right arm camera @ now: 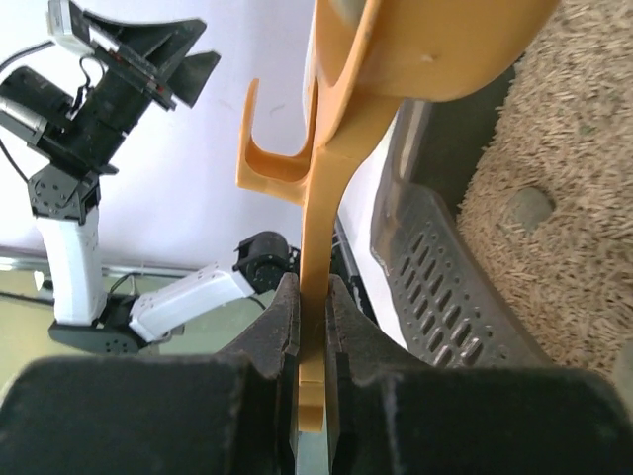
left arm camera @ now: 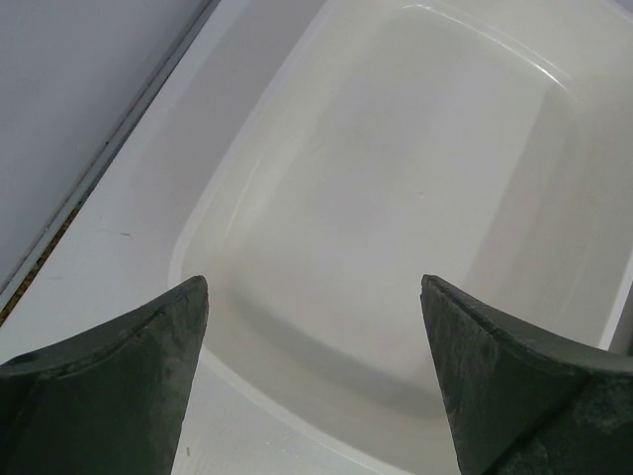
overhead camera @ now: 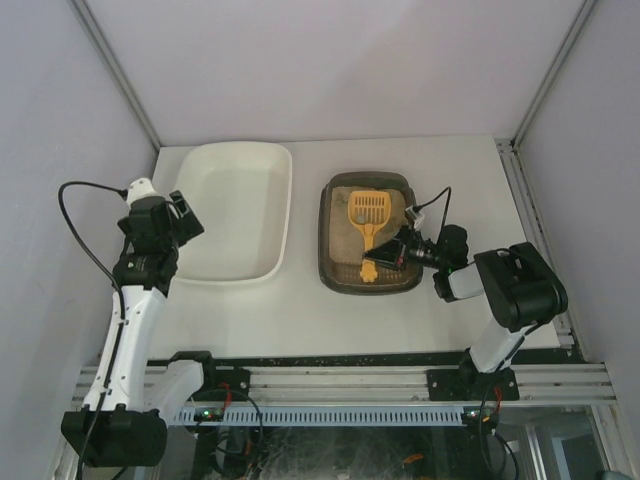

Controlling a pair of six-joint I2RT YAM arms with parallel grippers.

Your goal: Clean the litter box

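The dark olive-brown litter box (overhead camera: 333,272) sits right of centre, holding beige litter (overhead camera: 345,235). A yellow slotted scoop (overhead camera: 368,210) lies over the litter, handle toward the near rim. My right gripper (overhead camera: 392,252) is shut on the scoop's handle (right arm camera: 315,287); the right wrist view shows the handle pinched between both fingers, with the box's perforated rim (right arm camera: 450,267) and litter with a grey clump (right arm camera: 531,208) beside it. My left gripper (overhead camera: 180,212) is open and empty, hovering at the near left rim of the white tub (left arm camera: 213,223).
The cream-white tub (overhead camera: 238,268) stands left of the litter box, nothing visible inside it. White walls enclose the table at back and sides. The aluminium rail (overhead camera: 340,385) with the arm bases runs along the near edge.
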